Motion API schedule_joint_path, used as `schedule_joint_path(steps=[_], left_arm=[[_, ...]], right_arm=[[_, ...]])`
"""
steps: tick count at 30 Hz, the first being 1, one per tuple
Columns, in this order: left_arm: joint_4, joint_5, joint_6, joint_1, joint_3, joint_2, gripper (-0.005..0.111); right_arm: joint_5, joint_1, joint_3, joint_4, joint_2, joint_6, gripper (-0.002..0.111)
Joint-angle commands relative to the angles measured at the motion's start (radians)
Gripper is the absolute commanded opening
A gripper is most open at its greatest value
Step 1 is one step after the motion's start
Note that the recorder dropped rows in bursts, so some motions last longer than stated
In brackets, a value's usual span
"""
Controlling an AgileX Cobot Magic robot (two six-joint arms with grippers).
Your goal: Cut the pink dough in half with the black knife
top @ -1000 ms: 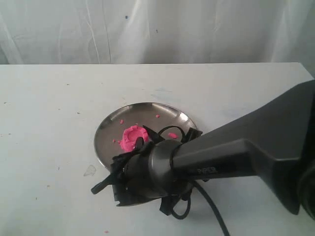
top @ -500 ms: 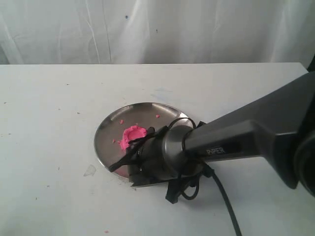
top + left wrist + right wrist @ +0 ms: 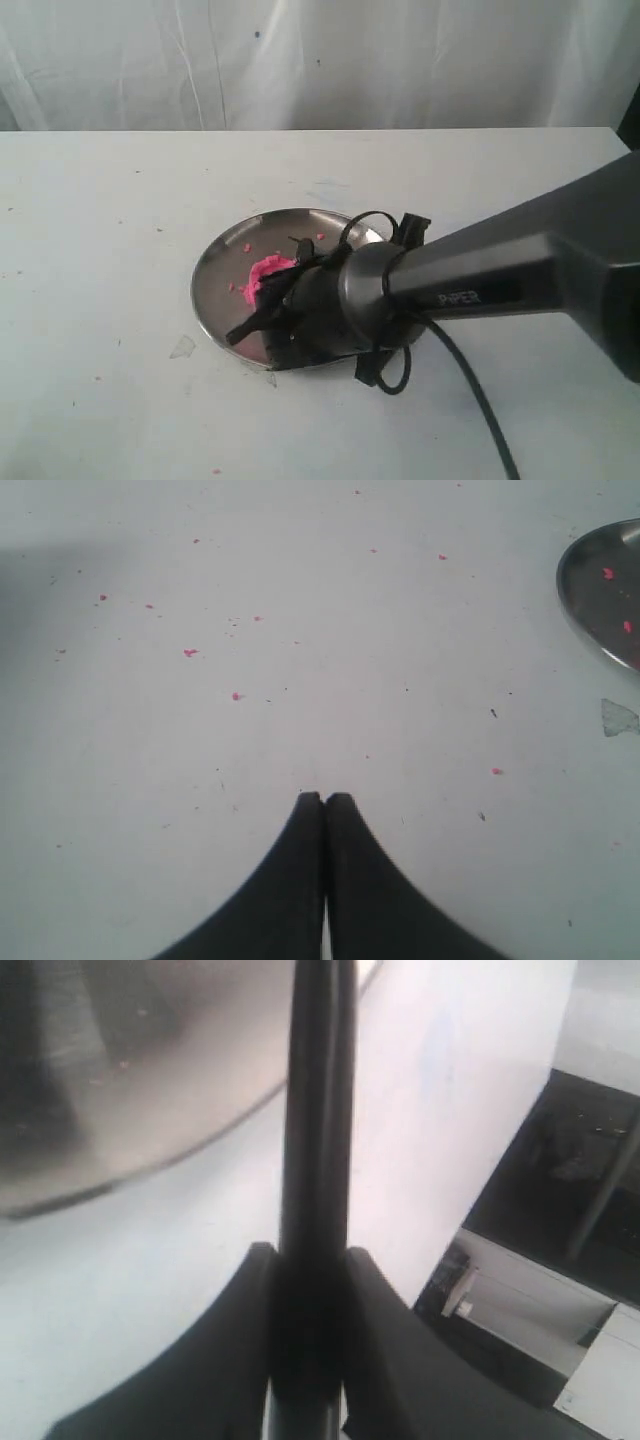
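The pink dough (image 3: 262, 276) lies on the left half of the round steel plate (image 3: 222, 256), its right side hidden behind my right arm. My right gripper (image 3: 288, 300) is shut on the black knife (image 3: 245, 326), right beside the dough. One end of the knife sticks out to the lower left over the plate's front rim. In the right wrist view the knife (image 3: 318, 1110) runs straight out from between the fingers of my right gripper (image 3: 305, 1255) over the plate (image 3: 140, 1080). I cannot tell whether the blade touches the dough. My left gripper (image 3: 324, 798) is shut and empty over bare table.
Tiny pink crumbs (image 3: 190, 652) dot the white table and the plate. A small clear scrap (image 3: 182, 347) lies just left of the plate's front rim. The plate's edge (image 3: 590, 610) shows in the left wrist view. A white curtain hangs behind the table.
My right arm has moved back and to the right, carrying the knife from the table in front of the plate up over the plate beside the dough. The dough has not moved.
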Motion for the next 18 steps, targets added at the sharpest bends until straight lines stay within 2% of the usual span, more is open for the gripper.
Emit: schedule_joint_path(steps=[1, 4, 7, 9, 12, 15, 18], left_arm=[[-0.003, -0.001, -0.002, -0.004, 0.003, -0.005, 0.000], [-0.003, -0.001, -0.002, -0.004, 0.003, -0.005, 0.000], [-0.003, -0.001, -0.002, -0.004, 0.003, -0.005, 0.000], [-0.003, -0.001, -0.002, -0.004, 0.003, -0.005, 0.000], [-0.003, -0.001, -0.002, -0.004, 0.003, -0.005, 0.000], [-0.003, -0.001, -0.002, -0.004, 0.003, -0.005, 0.000], [-0.003, -0.001, -0.002, -0.004, 0.003, -0.005, 0.000]], right_arm=[[0.036, -0.056, 0.004, -0.119, -0.090, -0.057, 0.000], [-0.100, -0.187, 0.004, -0.063, -0.184, -0.058, 0.000], [-0.330, -0.345, 0.004, 0.186, -0.273, -0.073, 0.000], [-0.447, -0.440, 0.004, 0.437, -0.310, -0.141, 0.000], [-0.520, -0.570, 0.004, 0.859, -0.341, -0.498, 0.000], [-0.468, -0.674, 0.004, 1.214, -0.349, -0.836, 0.000], [-0.391, -0.752, 0.004, 1.387, -0.349, -1.010, 0.000]])
